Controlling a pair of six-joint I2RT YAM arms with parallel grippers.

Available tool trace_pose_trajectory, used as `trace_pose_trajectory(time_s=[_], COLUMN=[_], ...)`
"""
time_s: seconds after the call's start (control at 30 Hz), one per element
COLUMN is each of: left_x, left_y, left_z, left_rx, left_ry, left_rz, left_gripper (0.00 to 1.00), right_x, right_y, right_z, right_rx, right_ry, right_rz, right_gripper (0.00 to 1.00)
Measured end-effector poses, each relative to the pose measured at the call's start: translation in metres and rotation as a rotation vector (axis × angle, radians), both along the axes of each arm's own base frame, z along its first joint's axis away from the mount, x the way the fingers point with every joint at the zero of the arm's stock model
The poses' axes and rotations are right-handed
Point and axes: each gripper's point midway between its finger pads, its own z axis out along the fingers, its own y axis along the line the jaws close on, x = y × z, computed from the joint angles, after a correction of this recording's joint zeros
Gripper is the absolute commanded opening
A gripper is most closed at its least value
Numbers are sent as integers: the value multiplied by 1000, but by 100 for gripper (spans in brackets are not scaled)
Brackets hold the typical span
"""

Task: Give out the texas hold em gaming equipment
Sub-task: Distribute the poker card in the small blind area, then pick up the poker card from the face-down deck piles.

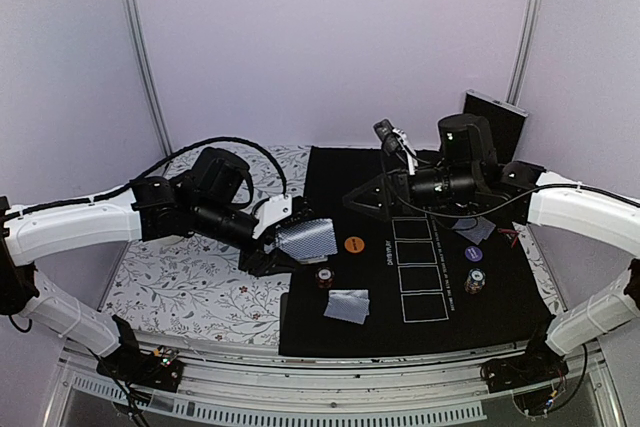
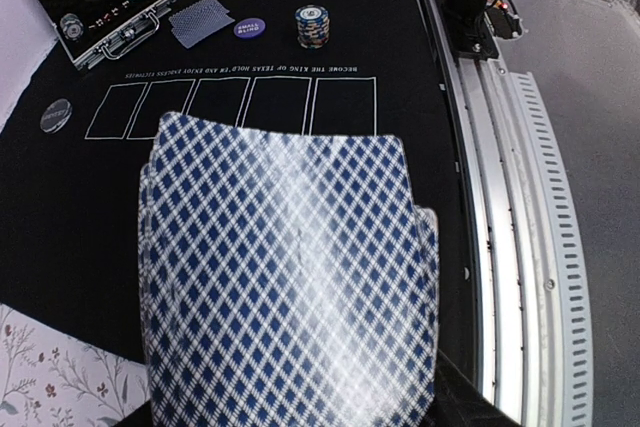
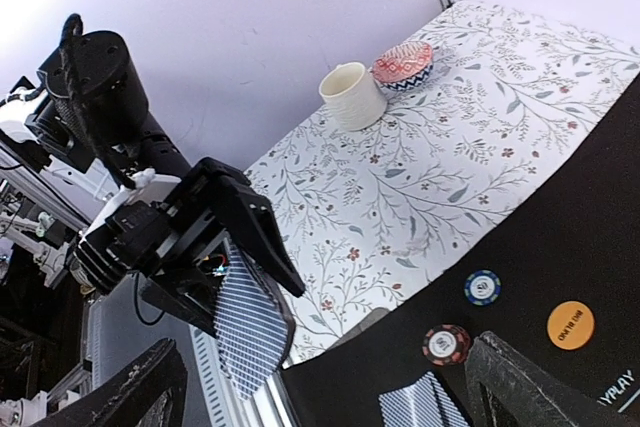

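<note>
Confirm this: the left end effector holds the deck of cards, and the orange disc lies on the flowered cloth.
The orange disc lies on the black mat, not the flowered cloth; the top external view shows it. The left end effector does hold the deck of cards.

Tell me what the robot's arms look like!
The left arm and right arm have chunky white shells with black joints. Thin black cables loop along them. The left pincer and right pincer are black, each with two fingers and a camera mounted behind.
</note>
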Motion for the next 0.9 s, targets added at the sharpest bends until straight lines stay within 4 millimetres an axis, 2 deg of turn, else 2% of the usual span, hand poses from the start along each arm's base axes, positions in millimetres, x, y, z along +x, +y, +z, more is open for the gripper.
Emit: trace_pose_trajectory(time_s=[0.23,0.47,0.67,0.9], left_x=[0,0,1,2], left_y=[0,0,0,1], left_z=[0,-1,-1,-1], left_rx=[2,4,5,7], left_ry=[-2,-4,-6,-8], left_rz=[-1,-2,-1,3], left_gripper=[59,58,58,58], right_x=[-28,-29,-29,-28], right_y=[38,56,62,62], right_z=[-11,-38,-50,-51], right_rx=[22,-6,-21,-24], right_ry=[46,106,127,140], right_rz=[88,94,96,83], right_gripper=[99,99,90,73])
